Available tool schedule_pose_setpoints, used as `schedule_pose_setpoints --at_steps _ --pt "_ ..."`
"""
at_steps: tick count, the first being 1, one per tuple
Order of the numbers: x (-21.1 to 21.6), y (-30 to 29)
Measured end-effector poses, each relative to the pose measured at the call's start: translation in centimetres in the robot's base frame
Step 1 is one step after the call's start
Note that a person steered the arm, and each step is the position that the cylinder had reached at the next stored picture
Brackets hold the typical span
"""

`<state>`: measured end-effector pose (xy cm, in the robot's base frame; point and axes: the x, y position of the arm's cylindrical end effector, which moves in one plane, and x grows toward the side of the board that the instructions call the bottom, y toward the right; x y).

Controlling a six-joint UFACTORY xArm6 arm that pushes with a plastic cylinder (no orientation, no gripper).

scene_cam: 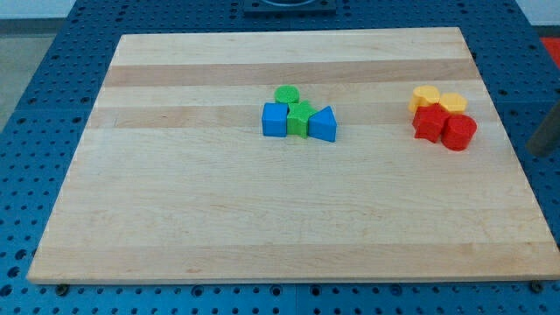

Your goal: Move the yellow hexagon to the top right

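Observation:
Two yellow blocks sit side by side at the view's right. The right one (453,103) looks like the hexagon; the left one (425,97) has a shape I cannot make out. Two red blocks (428,123) (458,132) touch them from below. A dark blurred rod shows at the view's right edge, off the board. My tip (538,150) is to the right of and slightly below the red and yellow cluster, apart from it.
A second cluster sits at the board's centre: a green cylinder (287,94), a green star-like block (300,118), a blue cube (275,120) and a blue triangular block (323,124). The wooden board (175,201) lies on a blue perforated table.

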<state>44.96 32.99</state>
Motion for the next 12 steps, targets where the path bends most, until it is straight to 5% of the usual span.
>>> schedule_pose_setpoints --at_steps 2,7,12 --pt "-4.0 -2.5" --pt "-2.5 -13.1" --pt "-4.7 -9.3"
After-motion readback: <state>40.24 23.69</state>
